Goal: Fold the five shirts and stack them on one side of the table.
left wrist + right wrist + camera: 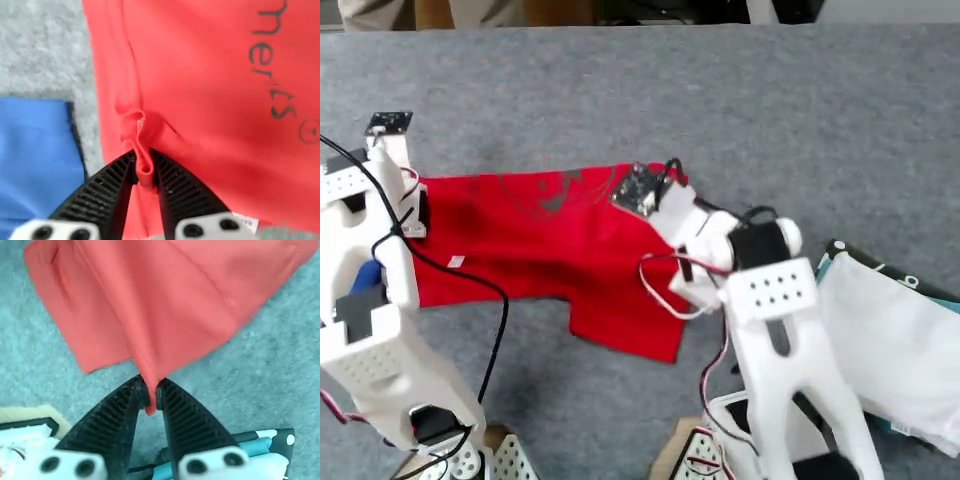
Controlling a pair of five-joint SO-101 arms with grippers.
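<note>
- Red shirt (540, 250) with dark print lies mid-surface (740, 100) with its right end lifted, a bit rumpled.
- Left pincer (144, 167) is clamped on a bunched fold at its edge.
- Right pincer (150, 390) is clamped on the opposite hem.
- White shirt (890, 340) lies beside the right arm.

The left claw (144, 172) has its two black ribbed fingers (102, 195) closed on a small raised fold at the edge of the red shirt (210, 110). The shirt carries dark letters (272, 65). A blue cloth (35, 155) lies just beside this edge, on the grey bench (40, 45).
</note>
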